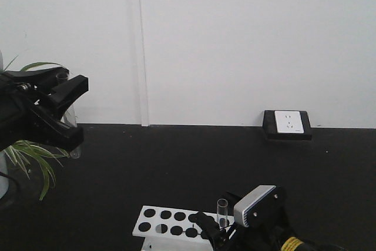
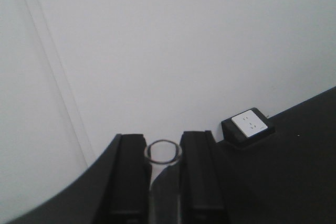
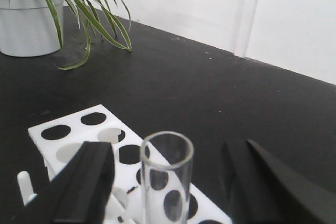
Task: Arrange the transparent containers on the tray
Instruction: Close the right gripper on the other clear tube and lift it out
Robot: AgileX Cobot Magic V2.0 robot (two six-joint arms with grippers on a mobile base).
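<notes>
My left gripper (image 1: 77, 111) is raised at the far left and shut on a clear glass tube (image 1: 71, 123). In the left wrist view the tube's open rim (image 2: 163, 151) sits tight between the two black fingers (image 2: 131, 177). A second clear tube (image 3: 167, 174) stands upright in a white rack with round holes (image 3: 71, 129). My right gripper (image 3: 168, 153) is open around that tube, with a gap on each side. In the front view the same tube (image 1: 222, 211) rises from the rack (image 1: 167, 220) at the bottom edge. The white rack is the tray.
The table surface is black, with a white wall behind it. A potted spider plant (image 3: 31, 22) stands at the left (image 1: 29, 151). A black box with a white socket (image 1: 287, 124) sits against the wall on the right, also in the left wrist view (image 2: 251, 125).
</notes>
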